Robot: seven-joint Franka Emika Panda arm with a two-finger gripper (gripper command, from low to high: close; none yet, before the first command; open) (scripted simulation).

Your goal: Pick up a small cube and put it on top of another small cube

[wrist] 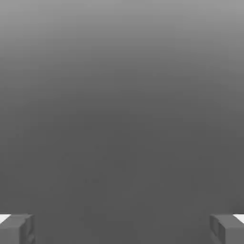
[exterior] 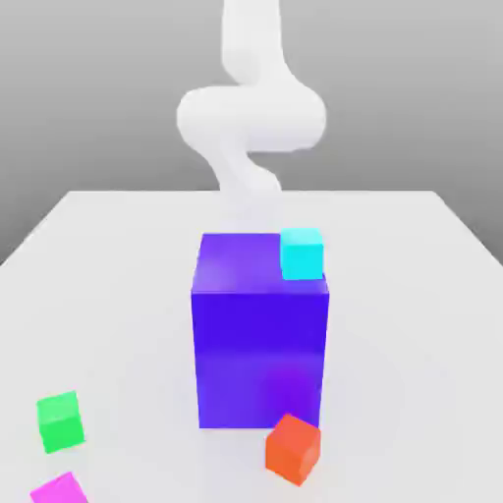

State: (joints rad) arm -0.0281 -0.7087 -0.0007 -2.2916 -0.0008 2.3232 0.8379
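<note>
Grey backdrop behind a pale, plain table point(exterior: 413, 324), with no stack of small cubes made on it. From the exterior view's left, first a magenta cube point(exterior: 61, 490), partly cut off by the near edge of the view, and just beyond it a green cube point(exterior: 61, 422), both on the table and well apart from the middle. Next a big blue-violet block point(exterior: 259, 359), too bulky to count as one of the small cubes, with the white robot arm point(exterior: 251, 118) behind it. Then an orange-red cube point(exterior: 293, 450), turned at an angle near the block's closest corner; touching or not, cannot tell. Last, farthest right, a cyan cube point(exterior: 302, 254), perched on top of the block by its right side. In the hand view, fingers point(wrist: 13, 230) spread wide at either side, with nothing held between. Probably still at the very start, then: choosing, gripping, lifting, carrying, placing and letting go all left to do. Cannot tell from the task sentence which cube to pick or which to use as base.
</note>
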